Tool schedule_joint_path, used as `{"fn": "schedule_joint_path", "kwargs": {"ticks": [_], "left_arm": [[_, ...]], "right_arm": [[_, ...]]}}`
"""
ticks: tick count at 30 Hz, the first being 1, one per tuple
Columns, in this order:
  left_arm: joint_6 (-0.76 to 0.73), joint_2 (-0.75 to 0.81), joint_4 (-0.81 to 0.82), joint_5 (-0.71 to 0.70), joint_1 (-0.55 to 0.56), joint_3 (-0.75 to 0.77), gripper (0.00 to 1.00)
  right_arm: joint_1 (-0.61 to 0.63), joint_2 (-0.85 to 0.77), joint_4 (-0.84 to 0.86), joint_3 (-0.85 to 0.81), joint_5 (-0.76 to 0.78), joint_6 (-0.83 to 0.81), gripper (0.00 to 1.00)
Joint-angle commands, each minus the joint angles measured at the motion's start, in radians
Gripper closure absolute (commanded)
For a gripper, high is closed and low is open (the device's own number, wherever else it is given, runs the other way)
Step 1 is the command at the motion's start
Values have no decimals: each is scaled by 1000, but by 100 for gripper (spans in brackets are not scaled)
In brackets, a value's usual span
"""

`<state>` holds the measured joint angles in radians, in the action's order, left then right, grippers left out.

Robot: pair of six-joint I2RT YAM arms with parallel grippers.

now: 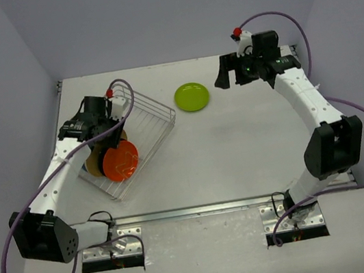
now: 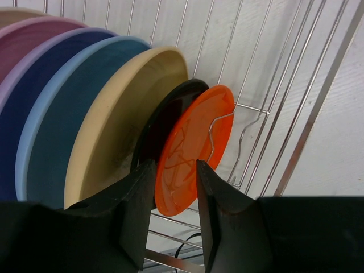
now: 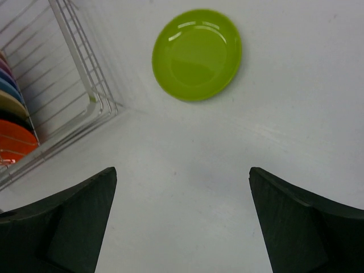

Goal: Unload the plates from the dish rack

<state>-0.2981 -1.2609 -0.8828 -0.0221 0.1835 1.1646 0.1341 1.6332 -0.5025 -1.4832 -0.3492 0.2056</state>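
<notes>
Orange plate (image 2: 193, 148) is the end one of the row standing on edge in the dish rack (image 1: 146, 122), at the left of the desk (image 1: 240, 155). The black plate (image 2: 165, 114) sits right behind it, then the tan plate (image 2: 125, 119), the blue plate (image 2: 57, 131) and more beyond. The lime green plate (image 3: 197, 54) lies flat on the desk just beside the rack's far corner. Left gripper (image 2: 173, 176) is down in the rack, jaws parted a narrow way with the orange plate's lower edge showing in the gap; nothing is clamped that I can see. Right gripper (image 3: 182, 176) hangs wide open over bare desk near the green plate, holding nothing. On handling, the plates look small, light and stiff, probably plastic, so there is little breakage risk. The glossy face could be slick, though, so pinch the rim, one finger on each face. The best hold looks like the free edge of the orange plate, since its front side is clear of the others. The gap to the black plate is tight, so the inner finger may nudge that plate or catch it. A thin wire (image 2: 219, 128) crosses the orange face, so the plate likely has to go up along the slot and not sideways, or it snags and drags the rack. The rack is light wire and probably slides if pulled.
</notes>
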Motion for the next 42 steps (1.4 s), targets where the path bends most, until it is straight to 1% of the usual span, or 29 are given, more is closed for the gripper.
{"fn": "schedule_joint_path", "kwargs": {"ticks": [1,5,12,21,24,29,31,37,42], "left_arm": [[-22,-15,33,-13,-31,-23,68],[-27,-23,44,8,-32,-45,69],[-29,-49,77,18,-44,-79,70],[-34,-69,100,17,-47,-85,71],[-39,-71,90,45,-47,-89,78],[-38,-58,58,85,-47,-79,94],[-33,-47,43,88,-47,-62,99],[-27,5,-14,68,-47,2,100],[-50,47,-70,30,-47,102,100]], "right_arm": [[3,-67,20,82,-9,-33,1],[2,-67,4,87,-16,-29,1],[4,-76,-4,101,-73,3,1],[2,-95,-10,116,-78,-4,1],[3,-93,-10,116,-85,-2,1],[3,-92,-3,116,-114,11,1],[4,-96,-5,115,-128,16,1],[4,-113,1,109,-182,36,1],[9,-156,27,123,-228,52,1]]}}
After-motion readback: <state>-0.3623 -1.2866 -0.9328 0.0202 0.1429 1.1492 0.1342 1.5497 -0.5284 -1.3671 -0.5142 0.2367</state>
